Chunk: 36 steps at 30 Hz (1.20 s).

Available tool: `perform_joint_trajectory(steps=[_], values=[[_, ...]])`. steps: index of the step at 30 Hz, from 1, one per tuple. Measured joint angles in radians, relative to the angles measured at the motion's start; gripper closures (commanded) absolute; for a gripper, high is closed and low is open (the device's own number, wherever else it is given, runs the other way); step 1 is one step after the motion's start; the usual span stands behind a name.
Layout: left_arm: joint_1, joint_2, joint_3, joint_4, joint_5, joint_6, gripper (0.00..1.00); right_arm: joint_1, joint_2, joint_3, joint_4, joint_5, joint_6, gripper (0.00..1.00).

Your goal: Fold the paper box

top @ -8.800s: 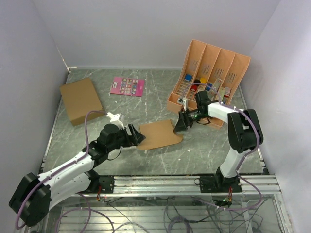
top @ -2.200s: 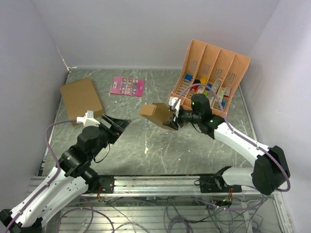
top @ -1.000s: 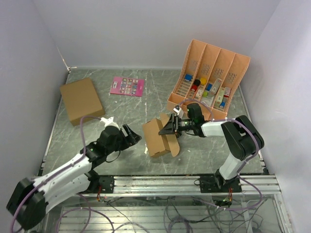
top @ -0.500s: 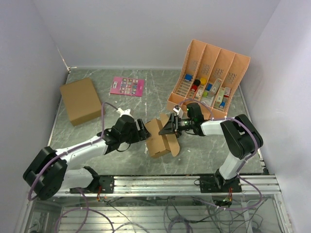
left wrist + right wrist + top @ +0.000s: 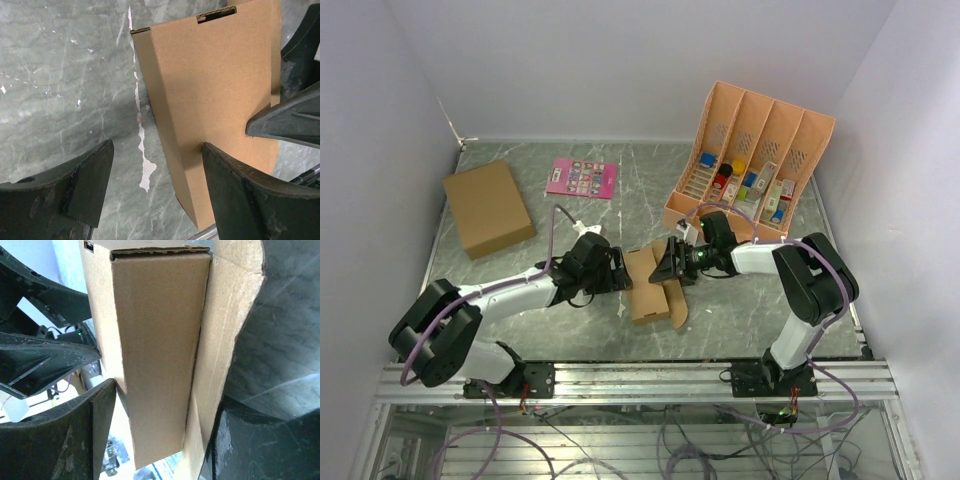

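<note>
The paper box (image 5: 648, 290) lies on the worktop (image 5: 580, 215) just toward 6 o'clock of its middle. It is folded into a narrow oblong carton with a loose flap spread along its 3 o'clock side.

The left arm (image 5: 510, 295) reaches in from 8 o'clock. The left jaws stand wide apart across the box's long edge: one finger (image 5: 65, 195) is over bare worktop and clear of the cardboard, the other (image 5: 250, 200) is over the top panel.

The right arm (image 5: 770, 258) comes from 3 o'clock. The right jaws stand apart with the carton and its flap between them, close on both sides; I cannot tell whether they press it.

A larger cardboard box (image 5: 486, 207) sits at 10 o'clock, a pink card (image 5: 582, 177) at 11 and an orange file rack (image 5: 760, 130) at 1 o'clock.
</note>
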Motion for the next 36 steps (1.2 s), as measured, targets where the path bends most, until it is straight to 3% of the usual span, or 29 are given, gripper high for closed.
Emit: perform_joint_trajectory(steps=[16, 22, 29, 31, 35, 36], values=[[0.000, 0.150, 0.148, -0.051, -0.003, 0.084, 0.18, -0.002, -0.002, 0.163, -0.341, 0.071, -0.344, 0.21], [-0.001, 0.184, 0.187, -0.055, -0.003, 0.111, 0.23, -0.030, -0.023, 0.235, -0.509, 0.111, -0.540, 0.17], [-0.002, 0.227, 0.241, -0.061, -0.001, 0.152, 0.34, -0.053, -0.194, 0.239, -0.632, 0.096, -0.854, 0.20], [-0.002, 0.243, 0.258, -0.061, 0.000, 0.165, 0.37, -0.053, -0.244, 0.239, -0.673, 0.059, -1.020, 0.34], [0.000, 0.280, 0.302, -0.060, 0.003, 0.201, 0.41, -0.053, -0.352, 0.183, -0.724, 0.003, -1.440, 1.00], [0.000, 0.290, 0.314, -0.061, 0.003, 0.212, 0.42, -0.053, -0.381, 0.157, -0.754, -0.004, -1.574, 1.00]])
